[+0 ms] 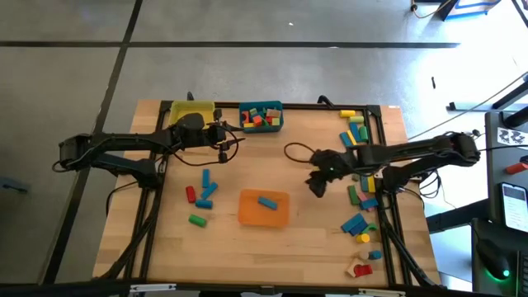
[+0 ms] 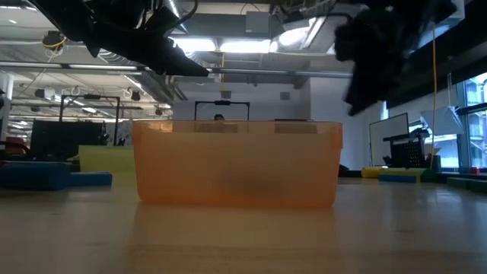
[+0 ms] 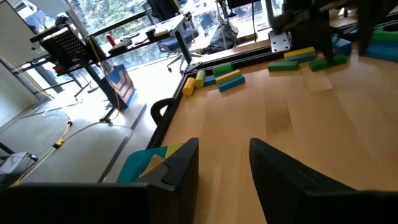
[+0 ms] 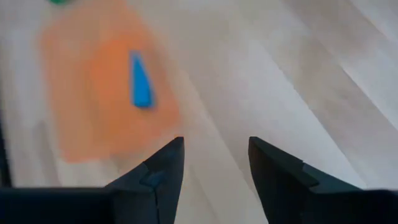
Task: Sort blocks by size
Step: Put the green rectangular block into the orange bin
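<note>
The orange bin sits mid-counter with one blue block in it, long axis roughly crosswise. The right gripper hangs just right of that bin, above the bare wood, jaws spread and holding nothing. In its wrist view the bin and the blue block lie ahead of the fingers.

The unsorted blocks nearest it are the right-hand row, running along the counter's right edge from the far corner to the near one, on the side of the gripper away from the bin. So the right arm is much the nearer to them and would have to swing away from the bin to reach one.

A smaller cluster lies left of the bin. The left gripper hovers beyond that cluster, beside the teal bin, jaws spread and empty, so that cluster looks like its share.
</note>
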You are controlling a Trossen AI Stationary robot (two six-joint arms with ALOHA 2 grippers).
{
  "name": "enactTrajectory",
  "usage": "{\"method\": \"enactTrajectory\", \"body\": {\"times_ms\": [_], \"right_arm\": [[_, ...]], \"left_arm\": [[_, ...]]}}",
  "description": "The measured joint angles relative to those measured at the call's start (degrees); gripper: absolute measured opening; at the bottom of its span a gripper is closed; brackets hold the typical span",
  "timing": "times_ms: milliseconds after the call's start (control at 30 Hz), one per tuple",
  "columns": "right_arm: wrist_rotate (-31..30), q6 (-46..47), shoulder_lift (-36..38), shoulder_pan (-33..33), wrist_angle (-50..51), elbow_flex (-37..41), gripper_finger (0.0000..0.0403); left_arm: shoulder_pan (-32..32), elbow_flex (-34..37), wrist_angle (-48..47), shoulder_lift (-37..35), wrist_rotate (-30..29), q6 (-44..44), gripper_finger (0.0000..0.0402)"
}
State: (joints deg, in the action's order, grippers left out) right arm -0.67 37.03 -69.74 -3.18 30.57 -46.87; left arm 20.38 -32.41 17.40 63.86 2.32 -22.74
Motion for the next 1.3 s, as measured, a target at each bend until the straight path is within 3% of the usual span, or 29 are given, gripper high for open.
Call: {"method": "enactTrajectory", "body": {"times_ms": [233, 400, 800, 1300], "right_arm": [[-1.3, 19.8, 1.0, -0.2, 22.6, 0.0, 0.0179], [0.8, 28.3, -1.6, -0.2, 32.9, 0.7, 0.0179], [9.4, 33.3, -5.5, -0.2, 29.0, 10.1, 0.0179], [8.7, 33.2, -5.4, -0.2, 22.3, 16.0, 0.0179]], "left_arm": [[0.0, 0.0, 0.0, 0.0, 0.0, -0.1, 0.0127], [0.0, 0.0, 0.0, 0.0, 0.0, -0.1, 0.0127], [0.0, 0.0, 0.0, 0.0, 0.0, -0.2, 0.0127], [0.0, 0.0, 0.0, 0.0, 0.0, -0.2, 0.0127]]}}
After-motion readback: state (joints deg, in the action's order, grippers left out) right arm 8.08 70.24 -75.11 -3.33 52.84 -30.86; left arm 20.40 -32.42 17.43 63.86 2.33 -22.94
